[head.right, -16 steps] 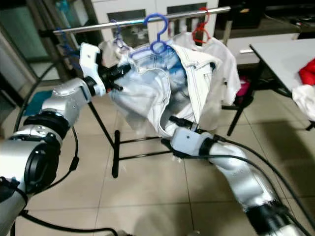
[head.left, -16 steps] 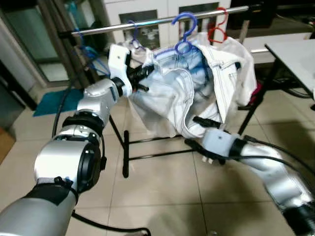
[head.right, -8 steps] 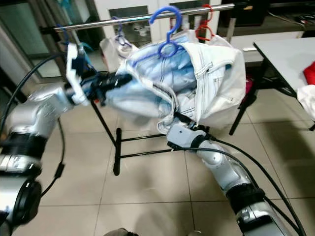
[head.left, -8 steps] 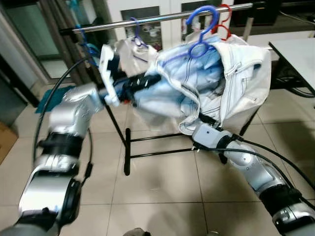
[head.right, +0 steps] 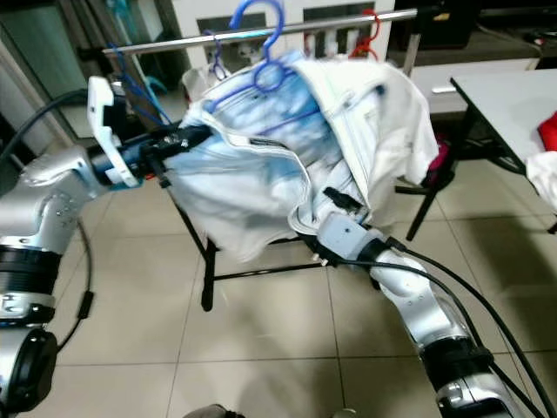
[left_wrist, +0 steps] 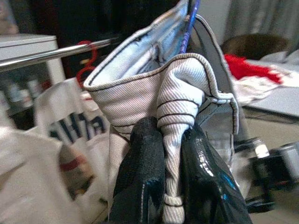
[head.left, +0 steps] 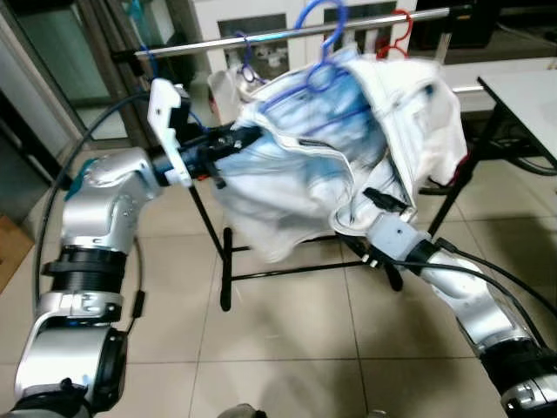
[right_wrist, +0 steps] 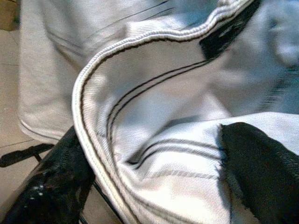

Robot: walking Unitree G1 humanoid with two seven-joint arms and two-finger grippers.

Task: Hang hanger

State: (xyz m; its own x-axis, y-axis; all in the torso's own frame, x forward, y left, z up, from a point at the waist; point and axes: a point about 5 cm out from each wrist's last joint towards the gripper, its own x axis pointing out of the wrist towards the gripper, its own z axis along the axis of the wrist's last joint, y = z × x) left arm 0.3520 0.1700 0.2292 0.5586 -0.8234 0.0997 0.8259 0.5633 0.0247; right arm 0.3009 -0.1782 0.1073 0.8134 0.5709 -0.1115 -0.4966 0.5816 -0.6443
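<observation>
Gripping the white garment [head.left: 348,148] (on a blue hanger [head.left: 318,52]) is left claw [left_wrist: 175,186]; right claw [head.left: 370,209] is open.

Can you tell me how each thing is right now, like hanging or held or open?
Blue hanger: hook up at the rail, jacket draped on it.
White jacket: bunched, held by the left end effector only.
Left end effector: shut on a jacket fold.
Right end effector: at the jacket's lower edge, cloth between its fingers.
Red hanger: hanging on the rail.
Rail: level, on its stand.
</observation>
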